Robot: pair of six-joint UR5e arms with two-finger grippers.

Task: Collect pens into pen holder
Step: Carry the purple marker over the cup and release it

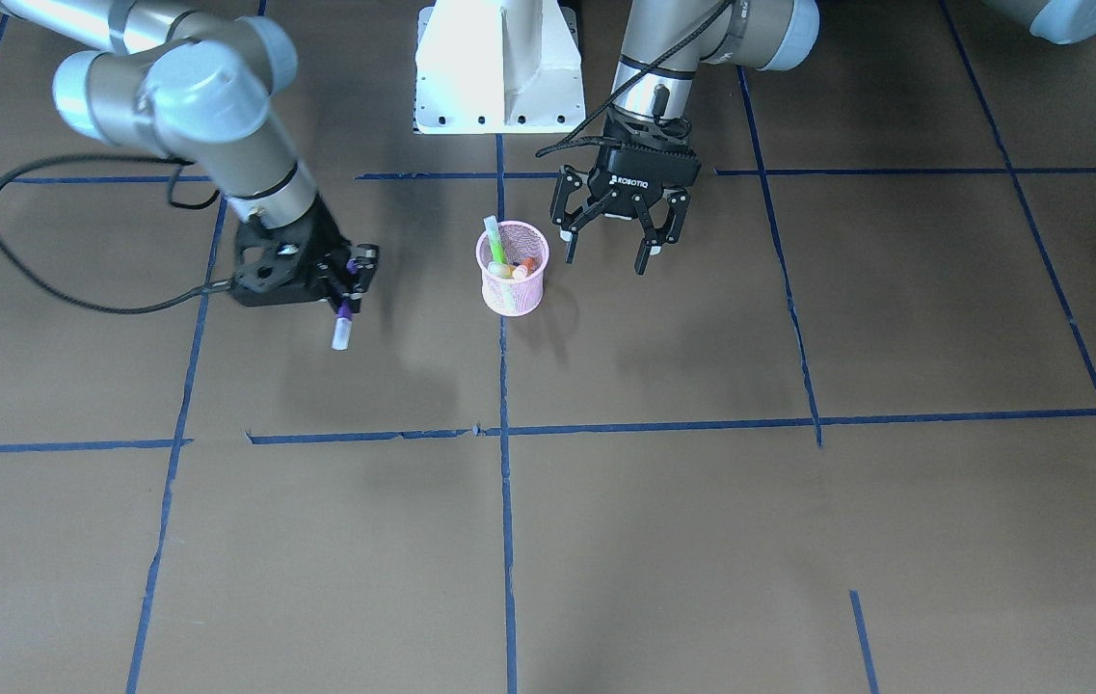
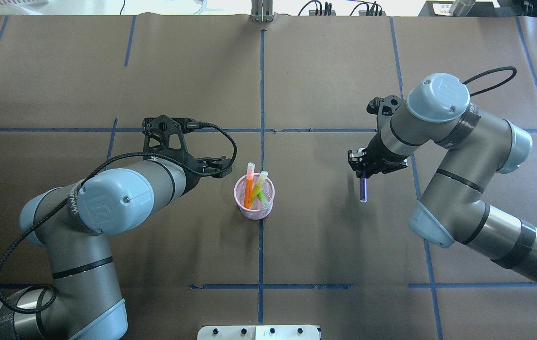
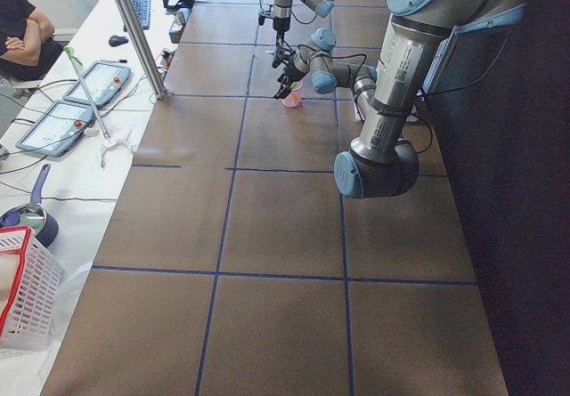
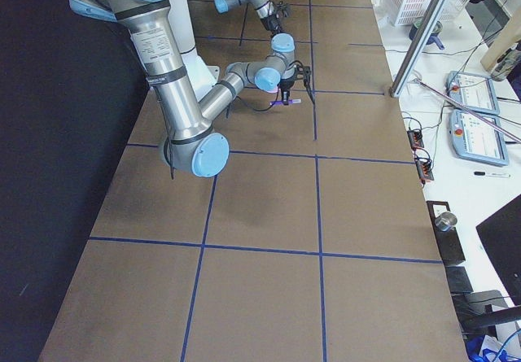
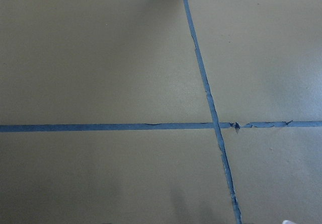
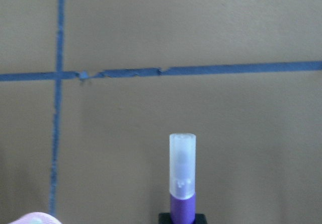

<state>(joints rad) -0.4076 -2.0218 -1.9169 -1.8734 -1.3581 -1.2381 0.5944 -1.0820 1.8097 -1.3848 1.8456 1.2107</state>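
A small pink wire-mesh cylindrical cup (image 1: pixel 512 294) stands upright on a brown paper-covered tabletop (image 1: pixel 702 540) crossed by blue tape lines (image 1: pixel 506 540). It sits just above the centre of the front-facing frame. A slim orange pen (image 2: pixel 248 189) and a slim bright green pen (image 2: pixel 259 188) lean inside it, their pale cap ends rising above the rim.

Just right of the cup in that frame, the robot's left hand (image 1: pixel 605 260), a black two-finger gripper, hangs with its fingers spread wide and nothing between them. It is near the cup but not touching it.

Well to the cup's left, the right hand (image 1: pixel 352 281) is clamped on a slim purple pen (image 1: pixel 343 323). The pen's pale translucent cap end points toward the front camera.
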